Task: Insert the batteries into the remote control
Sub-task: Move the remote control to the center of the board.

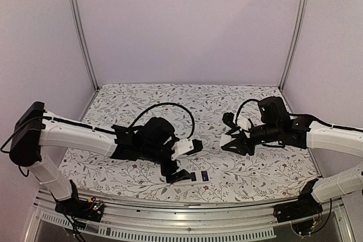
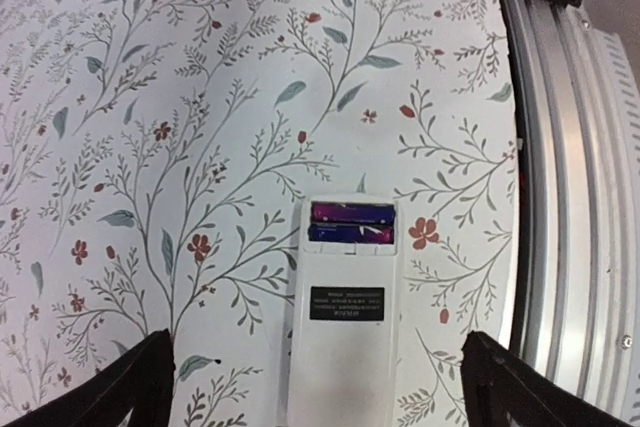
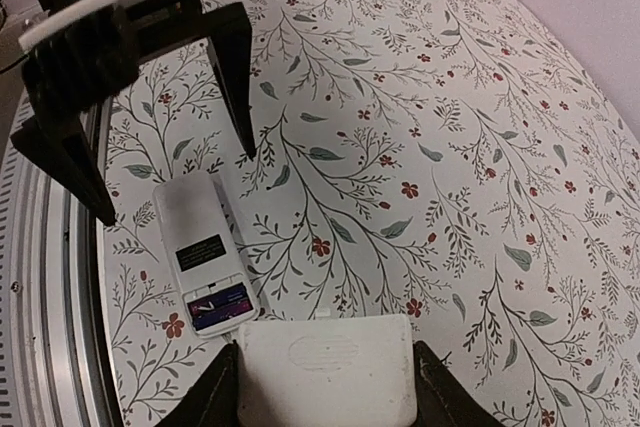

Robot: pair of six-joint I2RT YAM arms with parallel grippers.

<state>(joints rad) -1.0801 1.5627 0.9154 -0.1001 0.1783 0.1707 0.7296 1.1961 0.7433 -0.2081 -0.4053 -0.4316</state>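
The remote control (image 2: 340,327) lies back-up on the floral table near the front edge, white with a black label. Its compartment is uncovered and holds two dark batteries (image 2: 352,222) side by side. My left gripper (image 2: 318,387) hovers open over the remote, one finger on each side, touching nothing. From above, the remote (image 1: 199,176) sits just right of the left gripper (image 1: 178,174). My right gripper (image 3: 325,387) is shut on a white battery cover (image 3: 327,372), held just beyond the remote's (image 3: 200,247) battery end (image 3: 220,307).
A metal rail (image 2: 570,197) runs along the table's front edge, close beside the remote. The right gripper (image 1: 233,140) hangs mid-table, right of the left arm. White walls and metal posts enclose the floral mat (image 1: 187,100).
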